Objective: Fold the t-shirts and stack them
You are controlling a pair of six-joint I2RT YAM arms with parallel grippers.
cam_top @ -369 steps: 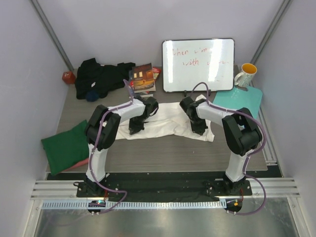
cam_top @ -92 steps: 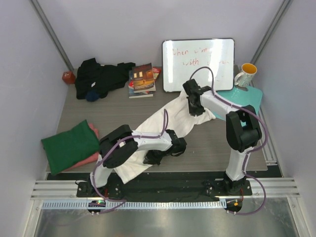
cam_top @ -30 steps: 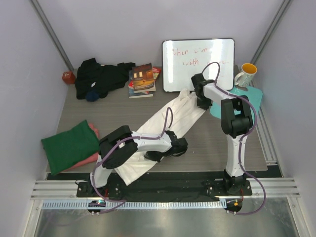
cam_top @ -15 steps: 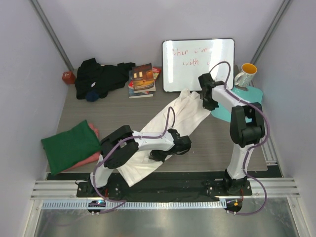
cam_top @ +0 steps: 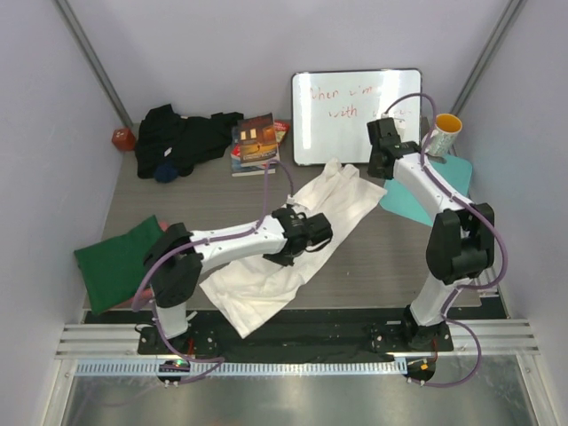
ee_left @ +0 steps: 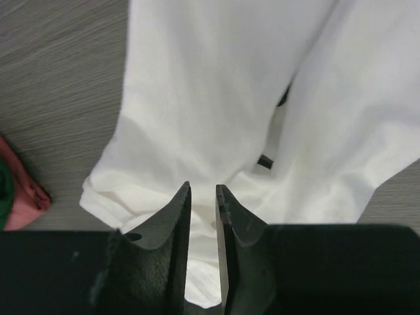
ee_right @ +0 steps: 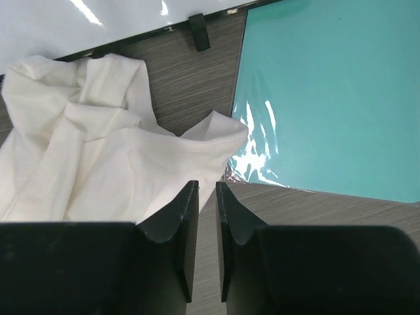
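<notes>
Stretched diagonally from the table's (cam_top: 390, 266) near edge toward its far-right corner, the white t-shirt (cam_top: 257, 284) is being overhung mid-length by the left fingers (ee_left: 174, 216) and at its far end by the right fingers (ee_right: 180, 216), both barely parted and empty.

The white t-shirt (cam_top: 344, 202) lies unfolded and rumpled in a long diagonal band across the table (cam_top: 399, 266) — one end near the front left, the other bunched in creases at the far right. A small black mark (ee_left: 264, 161) shows beside one of its folds. The black t-shirt (cam_top: 182, 138) sits crumpled in a heap at the far left. The dark green t-shirt (cam_top: 111, 257) lies folded at the left edge on the salmon pink t-shirt (ee_left: 23, 197) — only its edge peeks out.
</notes>
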